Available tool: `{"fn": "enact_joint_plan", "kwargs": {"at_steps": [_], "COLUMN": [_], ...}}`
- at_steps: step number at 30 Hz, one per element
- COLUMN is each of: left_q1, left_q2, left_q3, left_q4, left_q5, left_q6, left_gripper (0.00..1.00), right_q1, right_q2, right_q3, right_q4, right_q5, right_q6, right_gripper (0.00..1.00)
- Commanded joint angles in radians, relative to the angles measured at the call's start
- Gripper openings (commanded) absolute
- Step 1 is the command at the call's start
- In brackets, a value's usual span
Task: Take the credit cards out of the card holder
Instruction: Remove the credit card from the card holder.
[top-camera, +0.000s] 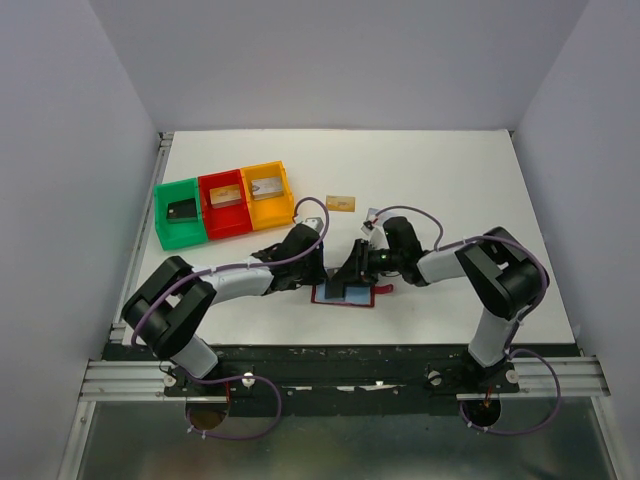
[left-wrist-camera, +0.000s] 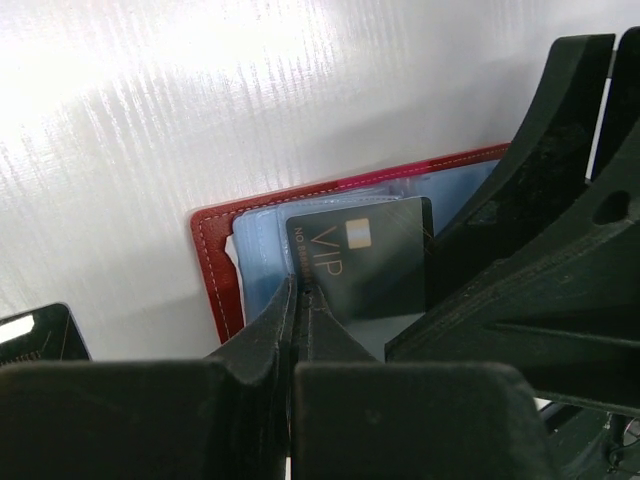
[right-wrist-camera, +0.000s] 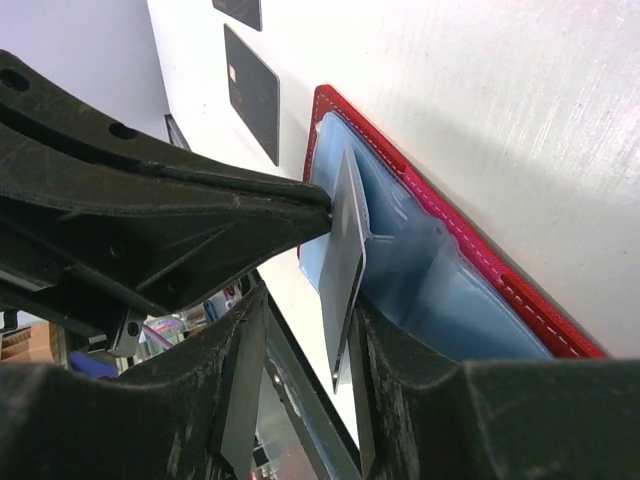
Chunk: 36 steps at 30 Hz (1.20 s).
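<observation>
The maroon card holder (top-camera: 345, 296) lies open on the table, its light blue pockets (right-wrist-camera: 440, 280) facing up. A black credit card marked VIP (left-wrist-camera: 370, 260) sticks partly out of a pocket. My left gripper (left-wrist-camera: 297, 290) is shut on that card's near corner. Seen from the right wrist, the same card (right-wrist-camera: 345, 260) stands edge-on between the fingers of my open right gripper (right-wrist-camera: 305, 390), close to its right finger, which rests against the holder (right-wrist-camera: 450, 215). In the top view both grippers, left (top-camera: 333, 277) and right (top-camera: 357, 268), meet over the holder.
A gold-orange card (top-camera: 341, 202) lies loose behind the holder. Green (top-camera: 163, 215), red (top-camera: 228, 232) and yellow (top-camera: 272, 217) trays stand at the back left, each with a card inside. Two black cards (right-wrist-camera: 250, 90) (right-wrist-camera: 238, 10) lie on the table beyond the holder.
</observation>
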Motion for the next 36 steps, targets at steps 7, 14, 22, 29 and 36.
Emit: {"fn": "enact_joint_plan", "kwargs": {"at_steps": [7,14,22,29,36], "left_q1": [-0.024,-0.026,-0.024,-0.003,0.003], "left_q2": [0.027,0.024,-0.019,-0.028,-0.031], "left_q3": [0.007,0.004,-0.011,-0.022,-0.021], "left_q4": [0.062,0.069,0.017,-0.026,-0.03], "left_q5": [0.076,0.081,-0.002,-0.047,-0.054], "left_q6": [0.027,0.033,0.016,-0.017,-0.024], "left_gripper": [0.0,0.0,0.0,0.0,0.0], "right_q1": [0.005,0.014,0.012,0.002,-0.006], "right_q2": [0.055,0.086,0.008,-0.032,-0.051], "right_q3": [0.052,0.068,0.045,0.023,0.014], "right_q4": [0.024,0.046,-0.012,-0.031,-0.045], "right_q5": [-0.058,-0.09,-0.052,-0.044,-0.043], "right_q6": [0.021,0.03,-0.011,-0.019,-0.028], "right_gripper": [0.46,0.45,0.41,0.41,0.41]}}
